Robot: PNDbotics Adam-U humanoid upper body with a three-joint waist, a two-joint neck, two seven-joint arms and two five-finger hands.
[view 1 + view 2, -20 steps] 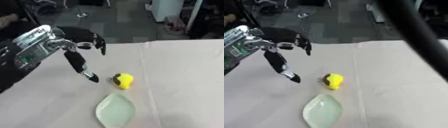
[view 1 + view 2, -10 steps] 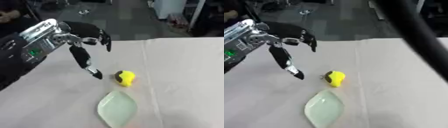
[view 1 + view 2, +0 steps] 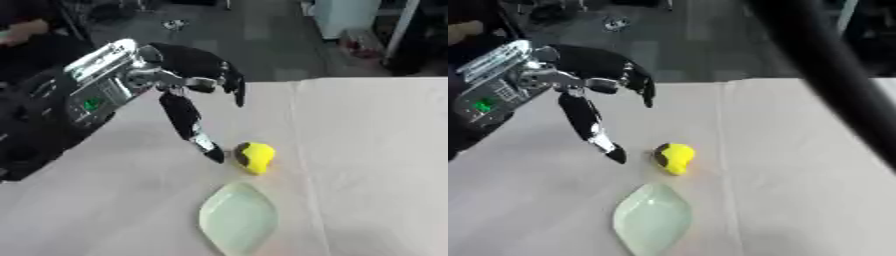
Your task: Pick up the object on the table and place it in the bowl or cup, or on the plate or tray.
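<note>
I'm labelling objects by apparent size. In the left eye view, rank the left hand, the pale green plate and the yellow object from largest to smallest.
1. left hand, though it is raised nearer the camera
2. pale green plate
3. yellow object

Yellow-and-black object (image 3: 255, 156), pale green plate (image 3: 238, 219), beige tablecloth (image 3: 376, 150)

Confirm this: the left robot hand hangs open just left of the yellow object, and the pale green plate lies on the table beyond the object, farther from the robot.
One thing is off: the pale green plate lies nearer the robot than the yellow object, not beyond it, as the left eye view shows. The rest holds: the left robot hand hangs open just left of the object.
</note>
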